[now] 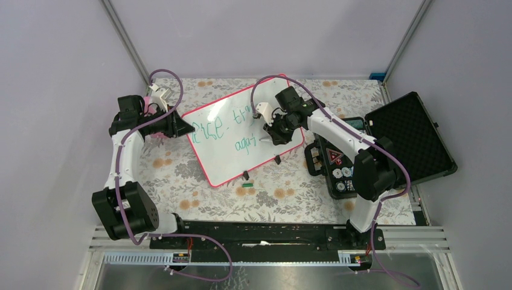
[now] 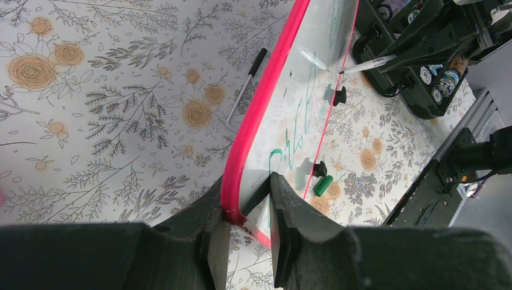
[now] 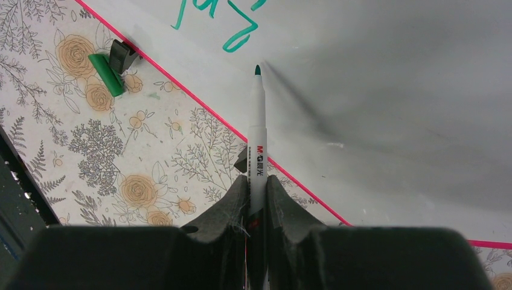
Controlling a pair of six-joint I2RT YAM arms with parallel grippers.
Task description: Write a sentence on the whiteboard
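**Writing on from the last green stroke**

Grips a marker [image 3: 258,139] narrowly in the right hand [image 3: 256,196], long axis running straight out from it, tip at the whiteboard [image 1: 241,160] just past the end of the sentence [image 1: 212,128]; cannot tell whether touching. Pinches the board's pink frame in the left hand [image 2: 247,181], jaws close, on the side toward the left edge of the worktop [image 1: 169,181]. Offers glossy bare white beyond the tip, probably enough for more words

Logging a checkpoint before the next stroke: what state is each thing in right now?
whiteboard, partly written, frame corner clamped by left end effector
marker, uncapped, clamped in right end effector, tip by the board
green cap, off, lying on the tablecloth
black case, open
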